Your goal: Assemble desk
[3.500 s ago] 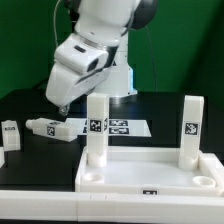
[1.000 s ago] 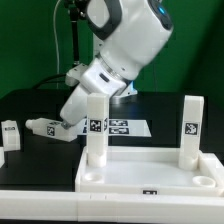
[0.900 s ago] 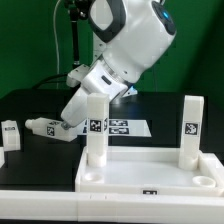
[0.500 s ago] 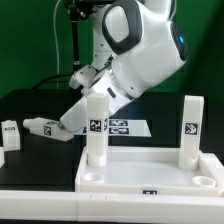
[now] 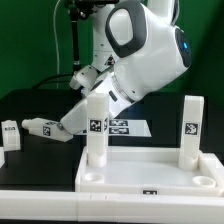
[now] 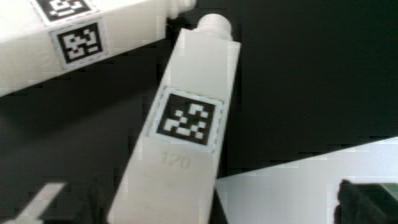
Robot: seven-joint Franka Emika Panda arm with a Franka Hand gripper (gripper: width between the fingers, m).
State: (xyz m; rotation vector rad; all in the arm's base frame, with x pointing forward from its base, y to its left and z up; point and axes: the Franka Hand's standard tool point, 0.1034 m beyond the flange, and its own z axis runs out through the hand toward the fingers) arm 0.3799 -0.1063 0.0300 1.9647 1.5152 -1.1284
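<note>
The white tray-like tabletop (image 5: pixel 150 178) lies at the front with two white square legs standing upright in it, one (image 5: pixel 96 130) on the exterior view's left and one (image 5: pixel 190 128) on its right. A loose leg (image 5: pixel 42 127) lies on the black table behind the tray. My gripper (image 5: pixel 68 124) is low over this leg's end. In the wrist view the leg (image 6: pixel 187 120) runs lengthwise with a square tag on top. My gripper (image 6: pixel 205 205) is open, one dark fingertip (image 6: pixel 43 200) on each side of the leg, with gaps.
Another loose white leg (image 5: pixel 10 133) lies at the exterior view's far left. The marker board (image 5: pixel 118 126) lies flat behind the tray and also shows in the wrist view (image 6: pixel 80 40). A white surface (image 6: pixel 302 185) lies beside the leg.
The arm has swung forward and down, bringing the gripper low over the lying leg. The lying leg has shifted slightly left; the other legs and the tray have not moved.
</note>
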